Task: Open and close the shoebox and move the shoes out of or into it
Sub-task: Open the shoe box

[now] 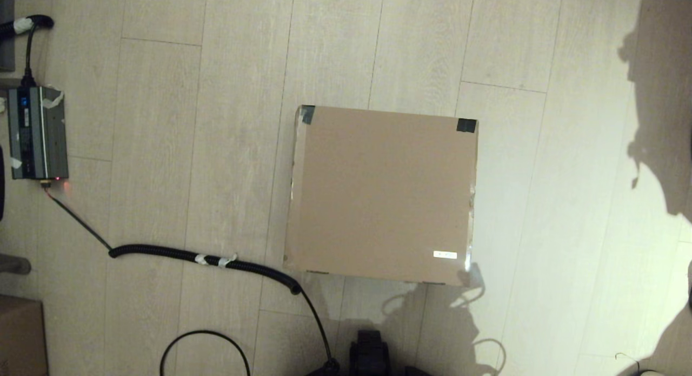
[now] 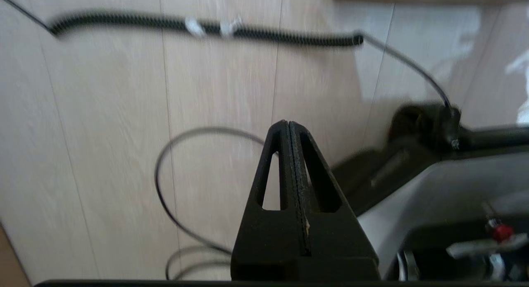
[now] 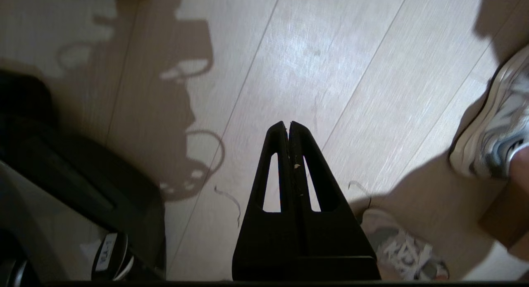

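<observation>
The shoebox (image 1: 381, 195) lies on the wooden floor in the middle of the head view. Its brown flap lid is down flat, with black tape (image 1: 466, 125) at the far corners and a small white label (image 1: 445, 255) near the front right corner. The white lace-up shoes are out of view. Neither gripper shows in the head view. In the left wrist view my left gripper (image 2: 287, 122) hangs shut and empty over bare floor near my base. In the right wrist view my right gripper (image 3: 288, 124) is likewise shut on nothing above the floor.
A coiled black cable (image 1: 205, 257) runs from a grey power unit (image 1: 38, 132) at the left towards my base (image 1: 370, 354). A smaller brown carton (image 1: 20, 335) sits front left. A person's grey-and-cream sneaker (image 3: 494, 126) and a second one (image 3: 405, 250) stand by my right gripper.
</observation>
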